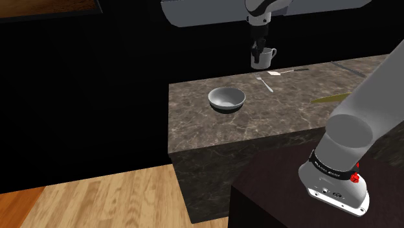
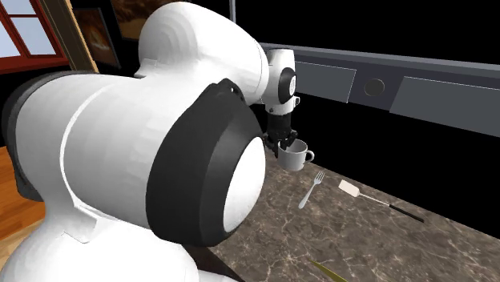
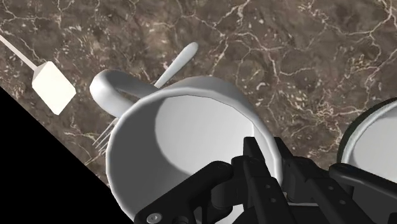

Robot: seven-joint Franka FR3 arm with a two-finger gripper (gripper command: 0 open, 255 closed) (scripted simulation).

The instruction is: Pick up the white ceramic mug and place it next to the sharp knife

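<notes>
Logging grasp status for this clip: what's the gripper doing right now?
The gripper: closed on the rim of the white mug, holding it.

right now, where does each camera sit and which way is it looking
Shoulder view: beside and slightly behind the stand, looking down over the marble counter; the arm shows at its right, the gripper clasping the mug beyond.
Second exterior view: close behind the arm, facing along it to the gripper; big white joints cover its left.
Wrist view: on the hand, looking down into the mug; black fingers clasp its wall.
Shared: all three show the mug, fork and spatula.
</notes>
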